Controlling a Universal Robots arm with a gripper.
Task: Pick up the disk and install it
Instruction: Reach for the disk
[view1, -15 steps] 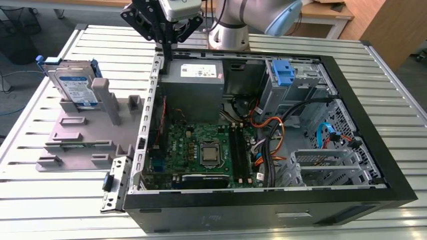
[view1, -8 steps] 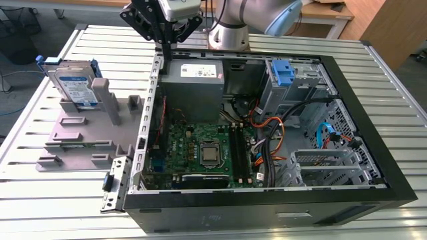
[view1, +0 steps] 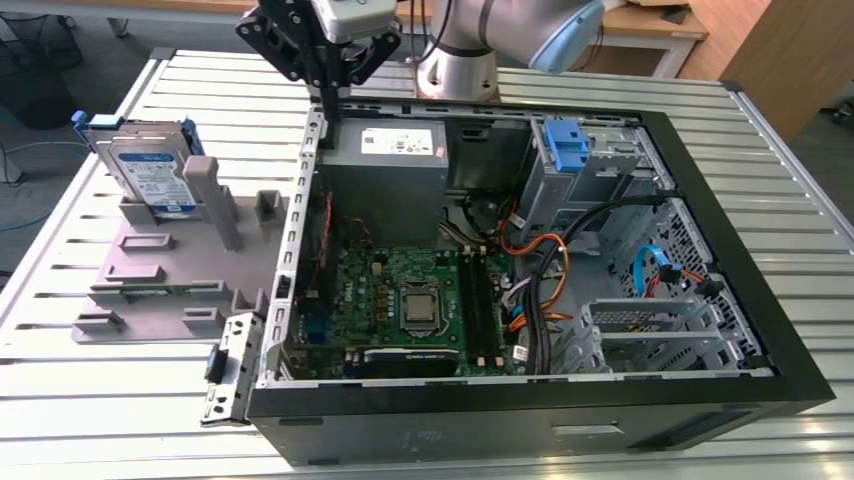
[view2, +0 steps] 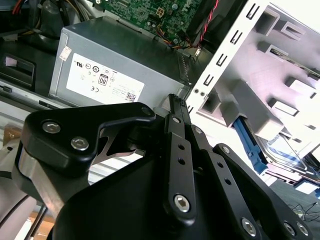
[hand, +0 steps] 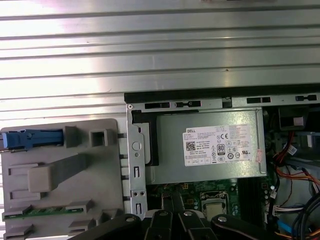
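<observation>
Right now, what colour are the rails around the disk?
Blue, clearest on the disk in the exterior view.

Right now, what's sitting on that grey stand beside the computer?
The disk stands on edge on the grey stand; its posts hide the disk's lower edge.

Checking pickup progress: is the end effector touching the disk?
Apart. In the exterior view the end effector hangs over the computer case, well clear of the disk in the grey holder.

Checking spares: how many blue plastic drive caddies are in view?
2. One frames the disk standing in the grey holder at the exterior view's left; one bare blue bracket sits in the case's drive bay. More may be hidden.
</observation>
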